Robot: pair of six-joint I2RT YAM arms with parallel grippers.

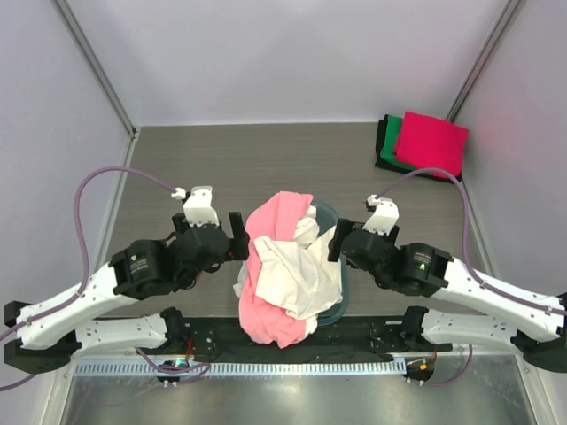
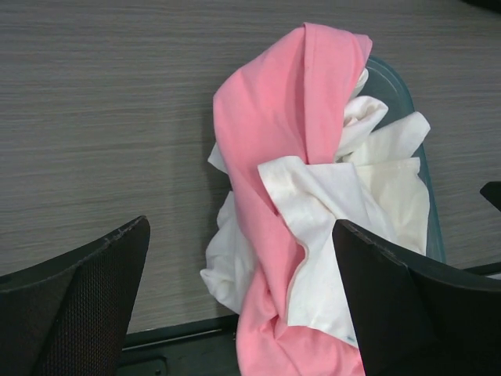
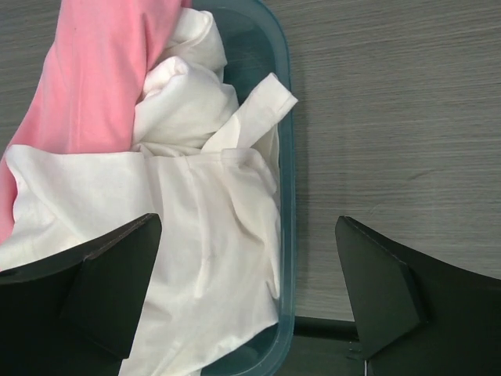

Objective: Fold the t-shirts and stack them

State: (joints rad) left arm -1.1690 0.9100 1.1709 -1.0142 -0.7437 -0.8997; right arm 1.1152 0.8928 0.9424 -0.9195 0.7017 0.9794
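Lying heaped in tub point(image 3: 286, 157) btwn L fingers point(image 2: 78, 298) & R fingers point(image 3: 391, 298), both spread: pink+cream t-shirts point(image 1: 283, 266).

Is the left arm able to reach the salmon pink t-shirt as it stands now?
Probably yes. The open left fingers are beside the salmon pink t-shirt, which hangs over the tub on that side; nothing lies between them.

tub point(image 1: 330, 215): mostly buried under pink shirt point(image 1: 273, 221) and cream shirts point(image 1: 297, 279), only rim shows | cream shirts: number cannot be told | upper right: green shirt point(image 1: 392, 158) and black shirt point(image 1: 382, 133) mostly covered by magenta shirt point(image 1: 431, 142) | wrist views: left fingers point(image 2: 78, 305) and right fingers point(image 3: 78, 298) cut by lower edge
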